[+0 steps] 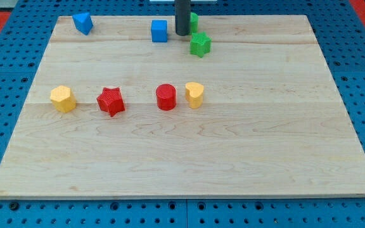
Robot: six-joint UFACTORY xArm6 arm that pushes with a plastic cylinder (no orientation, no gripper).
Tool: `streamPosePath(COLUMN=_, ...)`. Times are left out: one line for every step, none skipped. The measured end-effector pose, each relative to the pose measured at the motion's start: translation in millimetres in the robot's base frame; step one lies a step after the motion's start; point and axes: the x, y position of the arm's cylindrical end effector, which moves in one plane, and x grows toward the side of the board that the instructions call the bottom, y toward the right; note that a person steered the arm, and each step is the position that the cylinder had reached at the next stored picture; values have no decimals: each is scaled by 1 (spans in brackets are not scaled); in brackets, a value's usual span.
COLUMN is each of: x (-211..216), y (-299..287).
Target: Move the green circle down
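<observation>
**Tip at the table's top edge, green circle mostly hidden behind the rod**

8 blocks sit on the wooden table, in 2 loose groups. Starting at the view's left, a yellow block of hexagon-like shape stands near the left edge in the middle row. Above it, close to the top edge, lies a blue triangular block. Further right in the middle row comes the red star, well apart from the yellow one. Next along the top is the blue cube, just left of the rod. Below it in the middle row the red cylinder stands just beside the yellow heart-like block, the 2 close but with a narrow gap showing.

The dark rod comes down from the view's top, and my tip rests on the table between the blue cube and the green blocks. This arm carries no grasping end effector, only the rod, so nothing is held. The green circle peeks out from behind the rod's right side, near the top edge; whether the tip touches it cannot be told. Just below and right lies the green star.
</observation>
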Motion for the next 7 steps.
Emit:
streamPosePath(x=-4, y=-32)
streamPosePath(x=-31, y=-50)
streamPosePath(x=-41, y=-42)
streamPosePath(x=-41, y=-6)
streamPosePath(x=-40, y=19)
streamPosePath(x=-41, y=29)
streamPosePath(x=-40, y=42)
